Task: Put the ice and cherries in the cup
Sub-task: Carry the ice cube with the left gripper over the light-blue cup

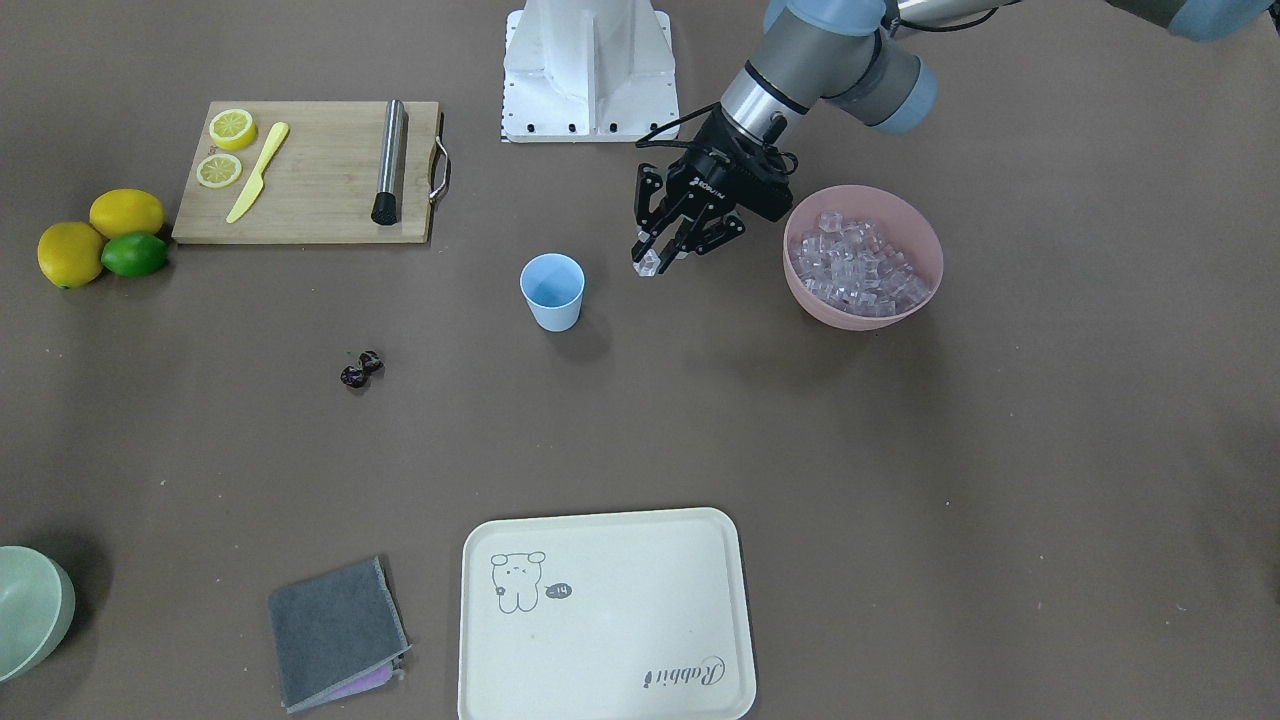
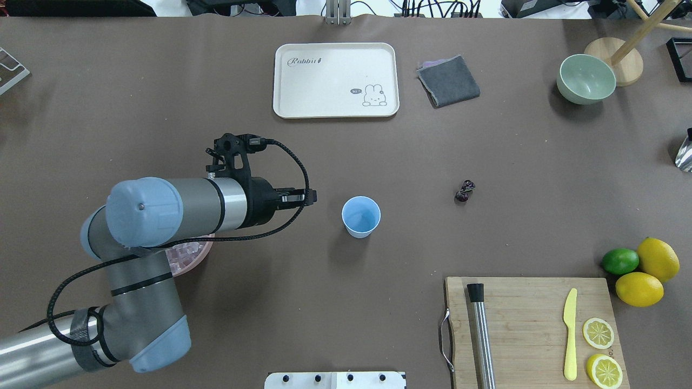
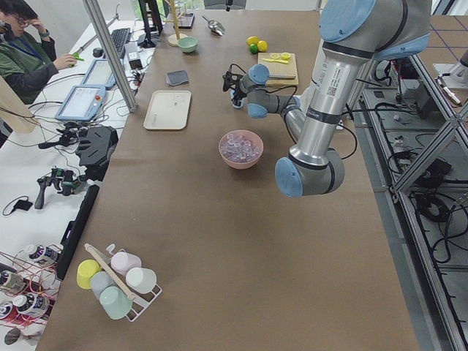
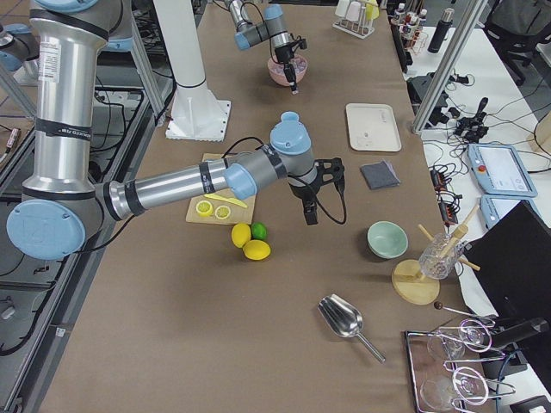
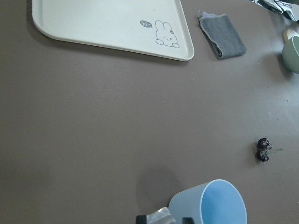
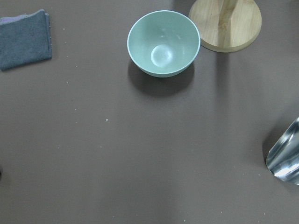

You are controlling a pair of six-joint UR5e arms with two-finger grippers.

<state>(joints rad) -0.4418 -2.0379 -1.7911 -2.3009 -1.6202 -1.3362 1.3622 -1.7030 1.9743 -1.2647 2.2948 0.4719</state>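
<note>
The light blue cup (image 1: 552, 290) stands upright mid-table; it looks empty. My left gripper (image 1: 655, 262) hovers between the cup and the pink bowl (image 1: 850, 318), just beside the cup, shut on one clear ice cube (image 1: 648, 263). The cube also shows between the fingertips in the left wrist view (image 5: 159, 217), next to the cup (image 5: 210, 205). More ice (image 1: 858, 265) fills the pink bowl. The dark cherries (image 1: 361, 369) lie on the table past the cup, also in the overhead view (image 2: 465, 191). My right gripper (image 4: 308, 213) shows in the exterior right view; I cannot tell its state.
A wooden cutting board (image 1: 305, 170) holds lemon slices, a yellow knife and a metal muddler. Two lemons and a lime (image 1: 133, 254) lie beside it. A cream tray (image 1: 605, 615), a grey cloth (image 1: 335, 630) and a pale green bowl (image 6: 163, 42) sit on the far side.
</note>
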